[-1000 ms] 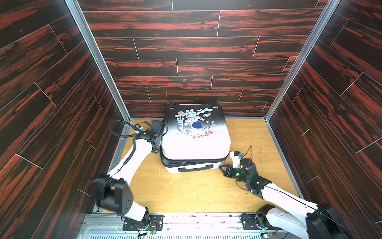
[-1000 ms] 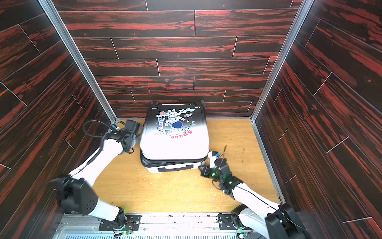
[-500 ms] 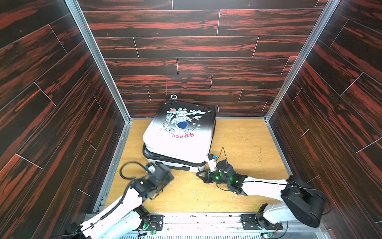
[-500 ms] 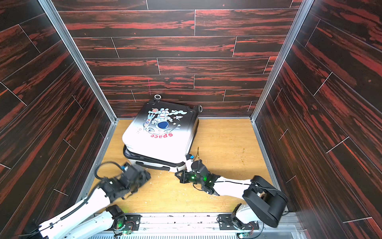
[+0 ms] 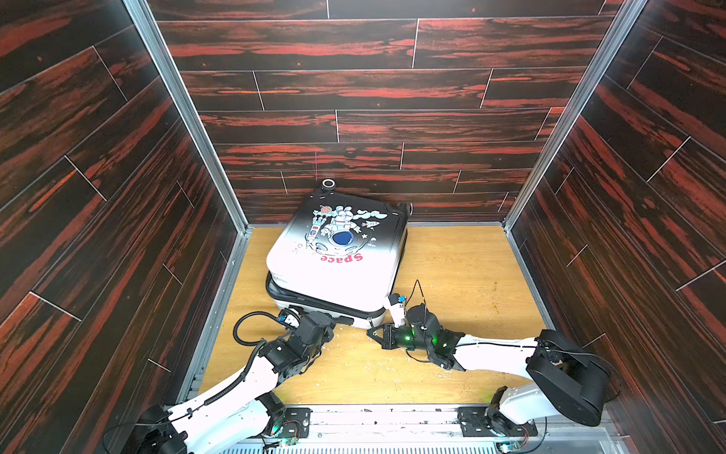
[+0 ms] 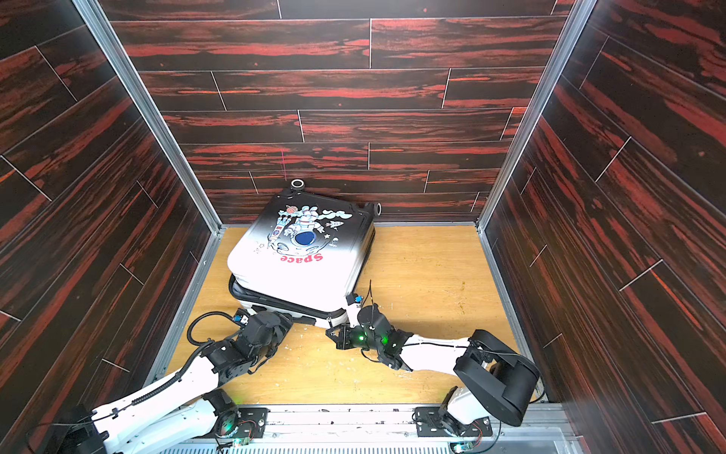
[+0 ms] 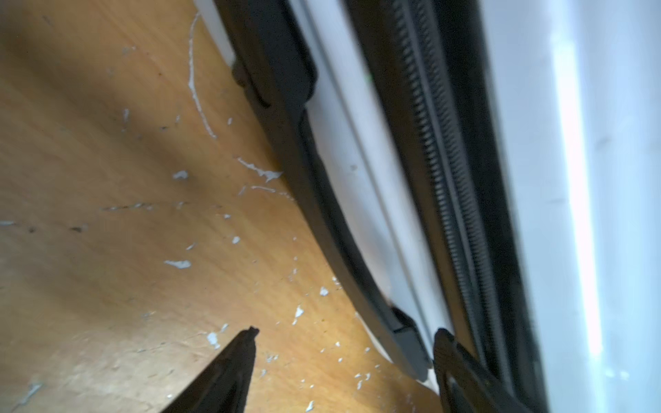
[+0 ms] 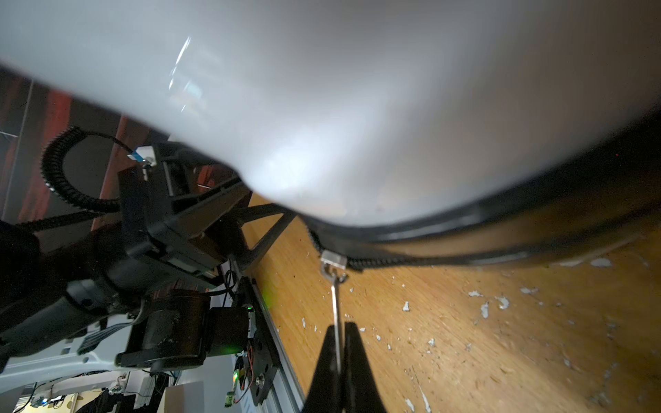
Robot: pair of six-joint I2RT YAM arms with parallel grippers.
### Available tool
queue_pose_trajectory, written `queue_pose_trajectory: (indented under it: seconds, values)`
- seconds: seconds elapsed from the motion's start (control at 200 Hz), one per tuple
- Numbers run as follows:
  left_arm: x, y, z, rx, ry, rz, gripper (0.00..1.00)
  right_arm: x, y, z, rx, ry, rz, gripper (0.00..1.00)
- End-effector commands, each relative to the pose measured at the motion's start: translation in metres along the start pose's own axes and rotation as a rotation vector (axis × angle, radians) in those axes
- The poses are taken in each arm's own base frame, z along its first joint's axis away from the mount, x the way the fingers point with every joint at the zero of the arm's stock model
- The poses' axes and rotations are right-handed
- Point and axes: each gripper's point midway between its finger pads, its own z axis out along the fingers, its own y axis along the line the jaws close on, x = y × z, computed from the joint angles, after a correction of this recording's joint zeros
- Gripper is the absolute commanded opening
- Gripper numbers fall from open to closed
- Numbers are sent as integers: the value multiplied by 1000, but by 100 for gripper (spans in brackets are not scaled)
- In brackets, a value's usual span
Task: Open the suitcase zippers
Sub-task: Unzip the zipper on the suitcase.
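- My right gripper [image 8: 338, 327] is clamped tight on the thin silver metal pull tab [image 8: 335, 300], which runs straight from my fingertips to the small silver slider [image 8: 333, 259].
- The slider sits on the dark toothed zipper track [image 8: 390, 263], right at a rounded corner of the small hard-shell suitcase [image 5: 338, 255], which fades black to white and carries a cartoon astronaut and red "Space" print.
- In both top views that is the case's near right corner, at lower centre of the frame, just beside my right wrist.
- My left gripper [image 7: 345, 338] stands wide and holds nothing. One fingertip [image 7: 246, 343] is over the floor and the other is in front of the case's side, by the end of the black moulded handle [image 7: 282, 64]. I cannot tell whether it touches.
- The track's long axis follows the near side wall toward the lower left of the frame, where my left gripper waits, and turns at the corner toward the back.
- I judge the pull must run along the track, since a pull away from it would drag the case.
- The light wooden floor [image 5: 451, 275] is bare at right centre. The case's left edge lies near the dark red-streaked left wall [image 5: 196, 236], and its black wheel [image 5: 328, 183] is close to the back wall [image 5: 393, 157].
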Motion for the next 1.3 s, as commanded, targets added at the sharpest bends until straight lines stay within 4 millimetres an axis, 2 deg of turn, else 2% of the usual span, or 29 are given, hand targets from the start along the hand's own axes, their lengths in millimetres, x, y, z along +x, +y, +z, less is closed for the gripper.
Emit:
queue_pose_trajectory:
  seconds: [0.0, 0.18, 0.276, 0.321, 0.381, 0.491, 0.626, 0.736, 0.857, 0.977, 1.082, 1.137, 1.167, 1.257, 1.297]
  values:
    - [-8, 4, 8, -21, -28, -50, 78, 27, -2, 0, 1, 106, 13, 0]
    - [-1, 24, 38, -82, 18, -90, 71, 25, -1, 1, 6, 108, 7, 0]
    - [-4, 23, 51, -84, 27, -105, 69, 26, -2, 1, 10, 112, -1, 0]
    - [-7, 23, 56, -94, 20, -95, 64, 27, -3, 0, 18, 114, -4, 0]
    - [-13, 27, 60, -133, 10, -93, 50, 26, -8, -2, 44, 111, -9, 0]
    - [-23, 42, 58, -203, -15, -88, 0, 21, -28, -16, 128, 68, 16, 0]
    - [-37, 61, 47, -244, -66, -93, 0, 19, -51, -36, 197, 40, 46, 0]
    - [-41, 68, 41, -257, -82, -95, 0, 6, -63, -51, 232, 0, 54, 0]
    - [-41, 72, 37, -264, -77, -88, 0, -26, -79, -68, 260, -68, 74, 0]
    - [-36, 77, 32, -275, -51, -73, 0, -71, -96, -82, 269, -145, 94, 0]
    - [-27, 79, 30, -272, 1, -56, 0, -105, -100, -78, 247, -158, 73, 0]
    - [-22, 82, 29, -269, 25, -64, 0, -116, -101, -74, 227, -156, 77, 0]
    - [-21, 82, 29, -263, 32, -64, 0, -117, -94, -70, 183, -135, 75, 0]
    - [-18, 81, 24, -241, 48, -61, 0, -113, -84, -70, 120, -133, 85, 35]
    - [-17, 78, 22, -220, 53, -52, 0, -108, -78, -74, 85, -147, 81, 46]
